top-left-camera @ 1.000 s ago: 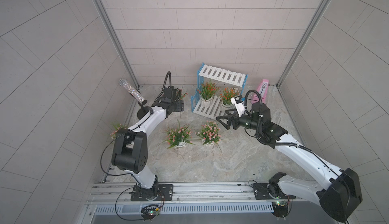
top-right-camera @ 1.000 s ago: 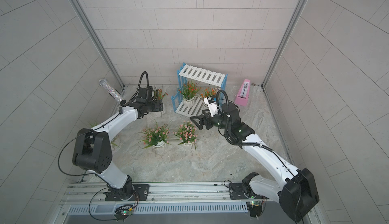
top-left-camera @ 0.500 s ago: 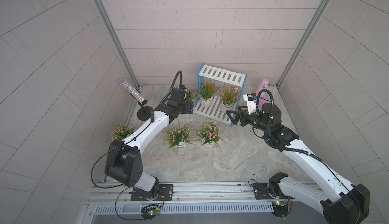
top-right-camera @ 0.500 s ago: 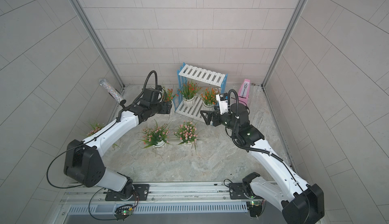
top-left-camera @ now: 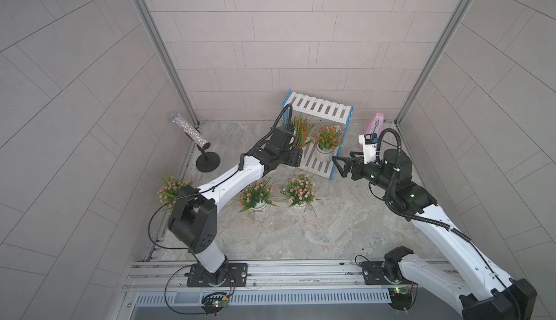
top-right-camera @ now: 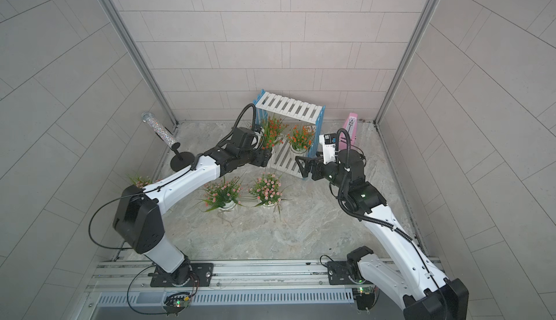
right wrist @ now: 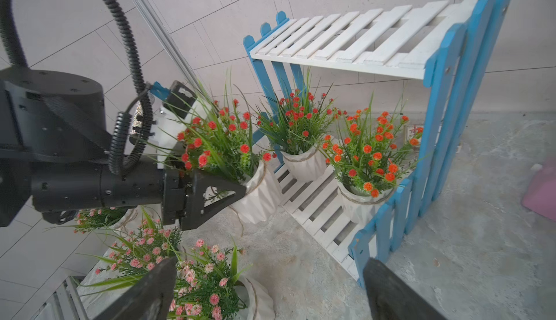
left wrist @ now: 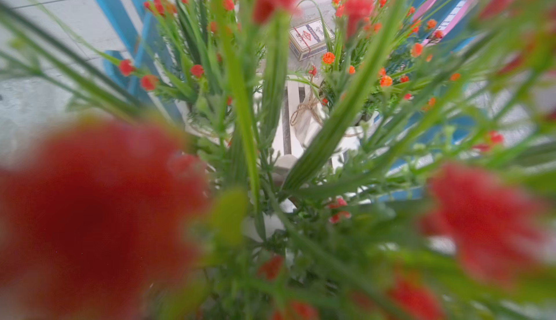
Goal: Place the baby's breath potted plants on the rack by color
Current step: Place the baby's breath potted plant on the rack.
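On the marble table (top-left-camera: 301,237) the two-tier rack (right wrist: 346,47) has two orange-red plants (right wrist: 301,123) on its lower tier, three pink plants (top-left-camera: 299,187) stand before it, the left gripper (right wrist: 237,192) is closed around the pot of the third orange-red plant (right wrist: 216,147) beside that tier, and the right gripper (top-left-camera: 338,167) is wide open, empty.

Bright, even white light in both top views, only faint soft shadows on the floor (top-left-camera: 301,237), walls (top-left-camera: 75,62) bowing toward the edges. Left wrist view: near plant (left wrist: 99,213) smothers the lens, all red and green blur, far plant (left wrist: 386,80) crisp. Right wrist view sharp, rack (right wrist: 346,41) clean, right fingers (right wrist: 144,288) dark and soft
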Motion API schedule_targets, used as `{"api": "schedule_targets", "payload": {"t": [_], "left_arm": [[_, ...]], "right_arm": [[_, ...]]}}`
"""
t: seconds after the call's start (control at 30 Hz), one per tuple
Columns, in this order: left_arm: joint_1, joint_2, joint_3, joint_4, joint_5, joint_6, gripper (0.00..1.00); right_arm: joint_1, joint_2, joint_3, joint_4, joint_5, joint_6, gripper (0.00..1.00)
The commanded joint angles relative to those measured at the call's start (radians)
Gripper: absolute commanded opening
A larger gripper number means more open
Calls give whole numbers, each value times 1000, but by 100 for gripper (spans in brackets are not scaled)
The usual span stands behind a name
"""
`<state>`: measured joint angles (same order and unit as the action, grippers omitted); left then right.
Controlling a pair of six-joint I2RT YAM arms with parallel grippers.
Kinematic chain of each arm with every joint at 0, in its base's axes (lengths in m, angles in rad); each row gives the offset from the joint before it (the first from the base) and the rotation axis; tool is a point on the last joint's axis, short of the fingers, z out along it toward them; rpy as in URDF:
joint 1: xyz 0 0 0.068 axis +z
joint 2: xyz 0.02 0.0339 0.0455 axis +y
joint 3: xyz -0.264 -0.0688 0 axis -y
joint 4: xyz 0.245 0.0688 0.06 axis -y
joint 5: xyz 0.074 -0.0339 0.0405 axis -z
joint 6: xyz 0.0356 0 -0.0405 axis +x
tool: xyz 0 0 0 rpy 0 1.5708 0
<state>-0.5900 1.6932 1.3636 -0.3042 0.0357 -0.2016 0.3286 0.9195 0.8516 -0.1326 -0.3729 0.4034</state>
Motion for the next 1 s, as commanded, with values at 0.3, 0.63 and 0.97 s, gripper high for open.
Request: {"api": "schedule_targets", "payload": {"t": [0.3, 0.63, 0.97], "left_arm": [[-13, 217, 175, 186, 43, 11, 79], [-13, 321, 247, 209, 56, 47, 79], [-13, 374, 242, 286, 23, 60, 79]], "right_arm": [[-13, -20, 13, -100, 58, -72, 99], [-14, -3, 18, -163, 113, -95, 99], [-14, 11, 18, -174, 122, -96, 99]]}}
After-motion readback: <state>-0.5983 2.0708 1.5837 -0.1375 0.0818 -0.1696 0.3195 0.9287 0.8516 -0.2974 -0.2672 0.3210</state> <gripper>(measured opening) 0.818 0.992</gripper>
